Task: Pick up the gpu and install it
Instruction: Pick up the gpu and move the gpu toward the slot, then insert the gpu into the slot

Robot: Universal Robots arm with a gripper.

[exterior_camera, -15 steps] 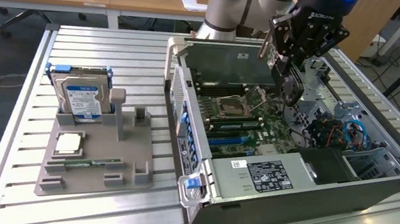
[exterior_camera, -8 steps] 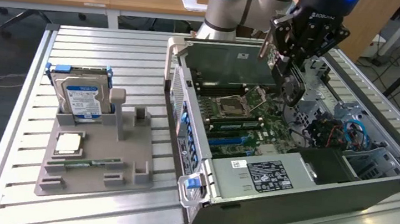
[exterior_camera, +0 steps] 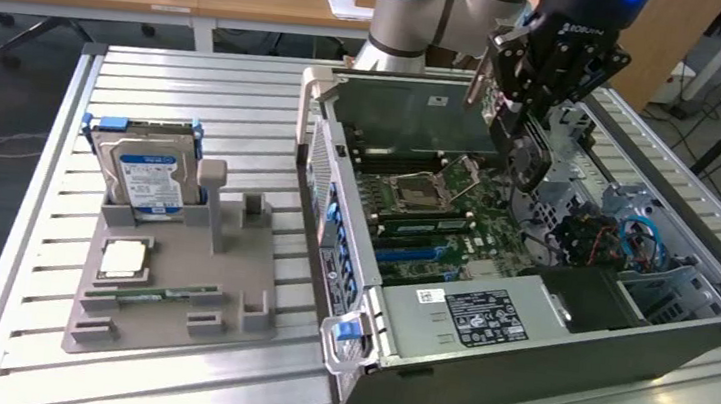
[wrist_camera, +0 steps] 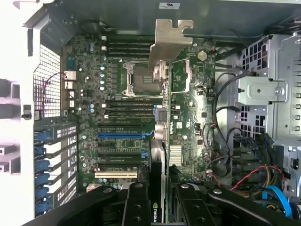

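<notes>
A lab with wooden desks lies behind a slatted metal table point(exterior_camera: 211, 96), which carries an open PC case point(exterior_camera: 560, 354) and a grey holder point(exterior_camera: 224, 288) with a hard drive point(exterior_camera: 143, 169) standing in it.

The gripper point(exterior_camera: 524, 119) hangs over the case, its fingers point(wrist_camera: 136, 202) closed on the flat faces of the gpu point(exterior_camera: 526, 154). The card is therefore off the table and held edge-down above the motherboard point(wrist_camera: 188, 141), touching nothing there.

In the wrist view the gpu point(wrist_camera: 157, 160) shows edge-on, its long axis running from the gripper point(wrist_camera: 157, 202) out to the silver bracket point(wrist_camera: 169, 37), which sits over the CPU socket point(wrist_camera: 141, 77) area. The blue slot point(wrist_camera: 120, 134) lies beside and below the card. The card's long axis seems to run across the slot, not along it.
</notes>
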